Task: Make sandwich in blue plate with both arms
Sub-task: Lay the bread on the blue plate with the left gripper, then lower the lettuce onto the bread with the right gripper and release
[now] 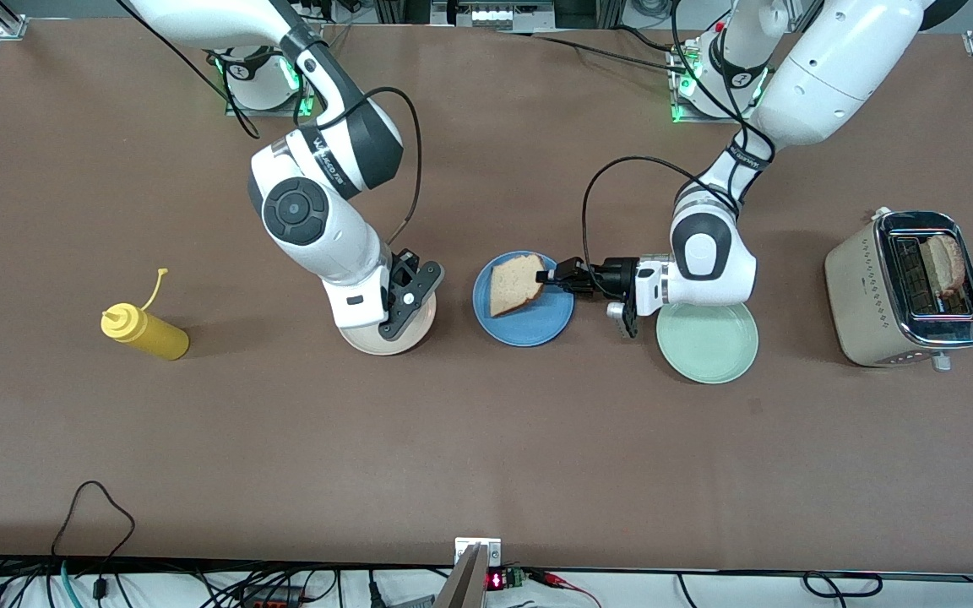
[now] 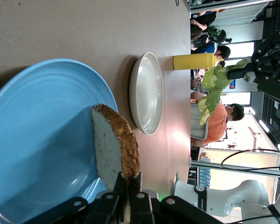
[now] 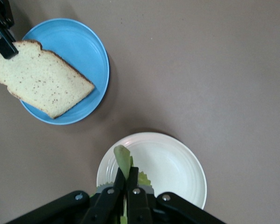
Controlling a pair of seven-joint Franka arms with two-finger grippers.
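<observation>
A single brown-crusted bread slice lies tilted on the blue plate at mid-table. My left gripper reaches in level from the left arm's end and is shut on the slice's crust corner. In the left wrist view the slice rises off the blue plate. My right gripper hangs over the cream-white plate, shut on a green lettuce leaf. The leaf dangles from that gripper in the left wrist view.
A pale mint-green plate lies under the left wrist. A metal toaster with another bread slice in its slot stands toward the left arm's end. A yellow squeeze bottle lies toward the right arm's end.
</observation>
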